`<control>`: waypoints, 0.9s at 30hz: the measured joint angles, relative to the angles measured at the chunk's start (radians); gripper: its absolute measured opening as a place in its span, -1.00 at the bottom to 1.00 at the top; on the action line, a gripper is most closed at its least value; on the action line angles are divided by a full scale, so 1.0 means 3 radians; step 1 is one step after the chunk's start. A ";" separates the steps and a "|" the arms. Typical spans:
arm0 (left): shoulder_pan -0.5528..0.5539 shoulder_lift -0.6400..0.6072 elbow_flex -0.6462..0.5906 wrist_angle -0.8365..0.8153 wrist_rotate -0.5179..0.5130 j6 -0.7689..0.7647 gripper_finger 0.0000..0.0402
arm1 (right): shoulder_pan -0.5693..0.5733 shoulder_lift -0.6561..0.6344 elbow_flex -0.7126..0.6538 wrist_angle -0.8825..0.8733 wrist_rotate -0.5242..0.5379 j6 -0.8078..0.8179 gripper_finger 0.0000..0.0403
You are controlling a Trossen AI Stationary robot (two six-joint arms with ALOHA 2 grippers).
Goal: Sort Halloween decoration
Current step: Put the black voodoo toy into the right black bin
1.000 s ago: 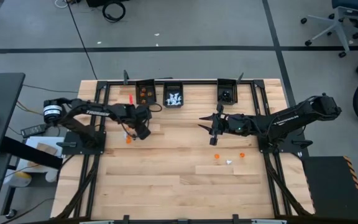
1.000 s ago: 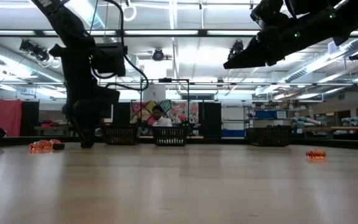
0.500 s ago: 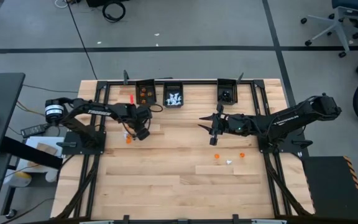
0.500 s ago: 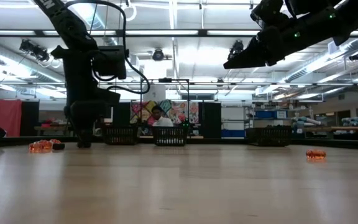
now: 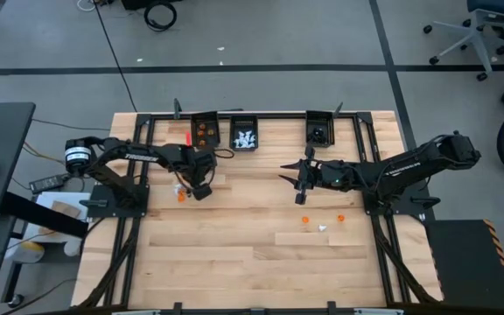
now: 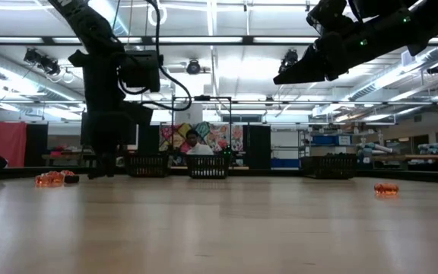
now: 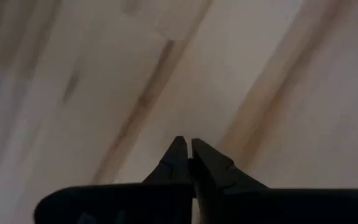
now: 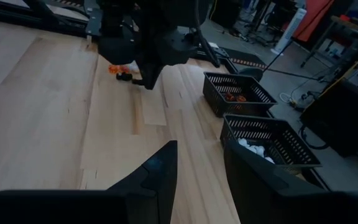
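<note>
Orange trinkets (image 5: pixel 305 220); white trinket (image 5: pixel 323 228); black bins (image 5: pixel 204 130); pale wood table (image 5: pixel 252 254)

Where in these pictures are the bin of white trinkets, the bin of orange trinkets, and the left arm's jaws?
Bin of white trinkets (image 5: pixel 245 138), high view, on the white pile inside.
Bin of orange trinkets (image 5: pixel 204 133), high view, on its inside.
Left gripper (image 7: pixel 186 151), left wrist view, between its fingertips.

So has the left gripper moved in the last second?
Yes, slightly. In the high view the left gripper has shifted a little toward the bottom of the picture.
</note>
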 joint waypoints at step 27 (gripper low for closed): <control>0.0126 0.0556 0.0419 0.2198 0.0380 0.0576 -1.00 | 0.0213 -0.0165 0.0000 0.0096 0.1042 -0.0267 -0.32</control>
